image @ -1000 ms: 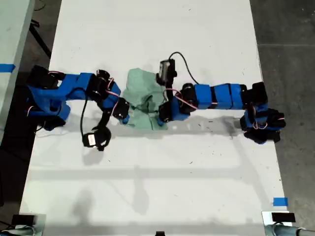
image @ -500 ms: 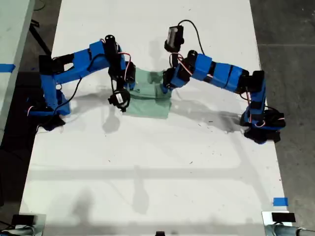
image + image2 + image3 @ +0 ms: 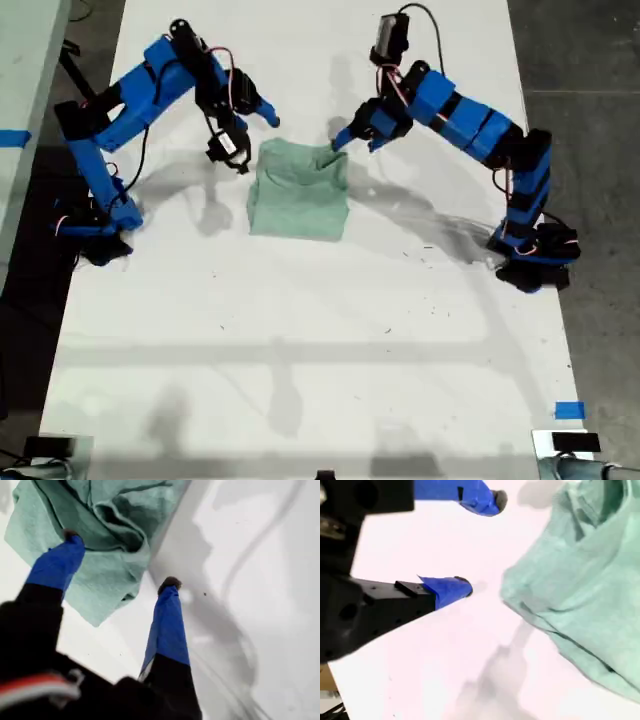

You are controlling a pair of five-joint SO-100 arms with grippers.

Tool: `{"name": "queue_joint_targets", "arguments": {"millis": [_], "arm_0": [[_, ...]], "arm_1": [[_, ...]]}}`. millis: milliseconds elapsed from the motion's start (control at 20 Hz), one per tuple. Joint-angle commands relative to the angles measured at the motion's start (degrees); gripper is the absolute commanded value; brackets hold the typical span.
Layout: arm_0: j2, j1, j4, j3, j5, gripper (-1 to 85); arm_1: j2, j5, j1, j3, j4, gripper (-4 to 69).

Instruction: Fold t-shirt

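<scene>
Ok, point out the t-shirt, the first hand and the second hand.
t-shirt [image 3: 298, 195]: exterior view, middle of the folded cloth.
my first hand [image 3: 120, 559]: first wrist view, gap between its open fingertips.
my second hand [image 3: 481, 544]: second wrist view, gap between its open fingertips.

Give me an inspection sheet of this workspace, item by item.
Surface: white table, bare apart from faint scuffs and arm shadows.
Job's things: pale mint-green t-shirt lying as a folded, roughly square bundle, wrinkled along its far edge.
Clutter: nothing seen.
Grippers: my first gripper open, one finger over the shirt's corner, the other over the table; my second gripper open, beside the shirt and holding nothing.
Cables: black cable looping from the camera on the arm at the exterior view's right; red and white wires along both arms.
Surroundings: grey floor; blue tape mark near the table edge.
</scene>
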Motion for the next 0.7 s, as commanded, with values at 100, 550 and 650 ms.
{"name": "queue_joint_targets", "arguments": {"millis": [100,550,650], "arm_0": [[15.8,-11.5,3.0,-0.2,4.9,27.3],[55.7,-7.2,-12.5,48.8,2.5,13.6],[68.5,-2.1,-15.9,63.5,-1.1,0.1]], "arm_1": [[21.4,-6.2,13.0,7.7,5.0,26.9],[68.8,-0.9,12.3,58.3,2.1,15.6],[80.6,4.9,5.7,68.8,0.1,6.8]]}}
